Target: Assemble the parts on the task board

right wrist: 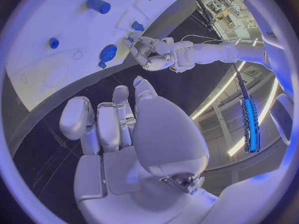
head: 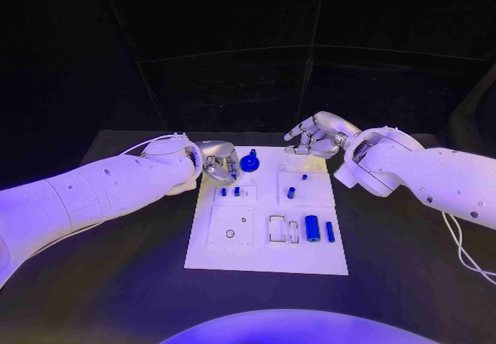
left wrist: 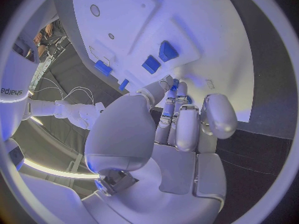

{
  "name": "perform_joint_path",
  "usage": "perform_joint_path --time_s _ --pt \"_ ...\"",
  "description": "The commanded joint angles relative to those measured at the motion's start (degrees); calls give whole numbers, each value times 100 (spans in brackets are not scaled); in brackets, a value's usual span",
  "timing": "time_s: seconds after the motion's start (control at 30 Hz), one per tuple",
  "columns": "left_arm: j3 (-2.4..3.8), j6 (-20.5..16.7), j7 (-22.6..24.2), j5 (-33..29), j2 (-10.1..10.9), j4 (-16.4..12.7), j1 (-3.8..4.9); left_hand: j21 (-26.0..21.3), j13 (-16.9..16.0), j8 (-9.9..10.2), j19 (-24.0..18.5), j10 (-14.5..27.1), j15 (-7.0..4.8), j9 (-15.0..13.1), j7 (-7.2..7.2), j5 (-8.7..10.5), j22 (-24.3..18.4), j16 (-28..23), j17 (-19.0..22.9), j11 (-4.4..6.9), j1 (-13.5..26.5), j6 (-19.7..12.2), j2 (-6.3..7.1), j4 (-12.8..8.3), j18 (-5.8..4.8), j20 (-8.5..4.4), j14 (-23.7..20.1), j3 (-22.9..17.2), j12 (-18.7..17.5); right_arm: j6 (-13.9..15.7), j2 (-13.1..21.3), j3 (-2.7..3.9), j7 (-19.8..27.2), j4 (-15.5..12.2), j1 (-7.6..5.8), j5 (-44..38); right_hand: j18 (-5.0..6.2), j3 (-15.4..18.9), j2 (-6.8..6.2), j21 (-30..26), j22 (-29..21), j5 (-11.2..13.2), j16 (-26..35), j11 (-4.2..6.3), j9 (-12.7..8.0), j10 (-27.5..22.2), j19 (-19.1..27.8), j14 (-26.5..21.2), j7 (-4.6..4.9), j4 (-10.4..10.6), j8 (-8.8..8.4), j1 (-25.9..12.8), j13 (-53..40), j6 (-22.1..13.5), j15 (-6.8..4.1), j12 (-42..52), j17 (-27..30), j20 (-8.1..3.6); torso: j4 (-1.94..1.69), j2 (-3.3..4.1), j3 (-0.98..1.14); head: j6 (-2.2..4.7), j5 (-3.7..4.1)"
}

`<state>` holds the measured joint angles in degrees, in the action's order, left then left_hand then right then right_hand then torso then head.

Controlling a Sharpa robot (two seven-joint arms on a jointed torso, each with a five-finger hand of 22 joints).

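While both hands hover at the far end of the task board, the left one holds a small blue peg. The left hand sits over the board's far left corner, fingers curled in close together and holding the peg, just beside the blue disc-shaped part that stands near the board's far edge. In the right wrist view that hand's fingertips are close to the disc, but I cannot tell whether they touch it. The right hand hangs just beyond the board's far right corner, fingers bent loosely with gaps between them, empty. Nearer the board's middle lie two small blue pegs and another small peg; toward its near end rest a large blue cylinder and a slim blue pin. The step in hand looks like the left hand's placing of the peg. Next it likely needs its fingers opened to release the peg once it is in place.
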<state>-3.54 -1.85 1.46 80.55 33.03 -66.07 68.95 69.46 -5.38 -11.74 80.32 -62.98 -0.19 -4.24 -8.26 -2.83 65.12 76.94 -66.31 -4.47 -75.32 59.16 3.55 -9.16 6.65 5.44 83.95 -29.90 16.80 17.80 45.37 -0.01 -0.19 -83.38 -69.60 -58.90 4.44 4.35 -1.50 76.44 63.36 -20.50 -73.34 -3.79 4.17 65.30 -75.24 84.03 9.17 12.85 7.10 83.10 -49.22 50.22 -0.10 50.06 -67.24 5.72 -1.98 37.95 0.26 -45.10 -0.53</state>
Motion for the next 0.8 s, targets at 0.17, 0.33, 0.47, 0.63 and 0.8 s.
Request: perform_joint_path --time_s 0.17,0.33,0.47,0.63,0.8 --pt "-2 36 -28 16 -13 2 0 -35 8 50 14 -33 -21 9 -6 1 -10 -16 16 4 59 41 11 15 -103 -5 72 -17 -60 1 -10 3 55 -4 -10 9 107 39 63 -29 -6 -14 21 -16 -2 -20 46 109 0 6 27 -10 -3 -16 -44 4 3 -3 1 -1 0 2 11" --pt "-3 76 -44 16 -22 11 0 -61 35 122 -2 60 3 29 -38 1 -33 -29 54 -33 99 -30 35 35 -100 7 58 -14 -144 -4 -11 3 54 -1 -10 9 107 39 63 -29 -6 -14 21 -16 -2 -20 46 109 0 6 27 -10 -3 -16 -44 4 3 -3 1 0 0 -7 16" --pt "-3 89 -45 16 -30 18 0 -94 60 180 -20 143 26 40 -56 1 -64 -40 87 -61 127 -90 63 46 -95 24 46 -13 -210 -8 -13 3 53 1 -10 9 107 39 63 -29 -6 -14 21 -16 -2 -20 46 109 0 6 27 -10 -3 -16 -44 4 3 -3 -2 -1 0 -8 23" --pt "-3 93 -55 15 -37 29 0 -144 97 285 -49 280 56 53 -70 1 -112 -56 136 -98 157 -208 108 56 -84 51 26 -19 -299 -12 -14 3 53 3 -10 9 107 39 63 -29 -6 -14 21 -16 -2 -20 46 109 0 6 27 -10 -3 -16 -44 4 3 -3 -4 -3 1 -14 26" --pt "-4 99 -64 15 -35 34 0 -160 108 317 -58 323 66 51 -77 1 -126 -58 150 -110 168 -235 121 63 -81 62 20 -22 -322 -14 -14 3 54 6 -10 9 107 39 63 -29 -6 -14 21 -16 -2 -20 46 109 0 6 27 -10 -3 -16 -44 4 3 -3 0 -3 2 -17 28"
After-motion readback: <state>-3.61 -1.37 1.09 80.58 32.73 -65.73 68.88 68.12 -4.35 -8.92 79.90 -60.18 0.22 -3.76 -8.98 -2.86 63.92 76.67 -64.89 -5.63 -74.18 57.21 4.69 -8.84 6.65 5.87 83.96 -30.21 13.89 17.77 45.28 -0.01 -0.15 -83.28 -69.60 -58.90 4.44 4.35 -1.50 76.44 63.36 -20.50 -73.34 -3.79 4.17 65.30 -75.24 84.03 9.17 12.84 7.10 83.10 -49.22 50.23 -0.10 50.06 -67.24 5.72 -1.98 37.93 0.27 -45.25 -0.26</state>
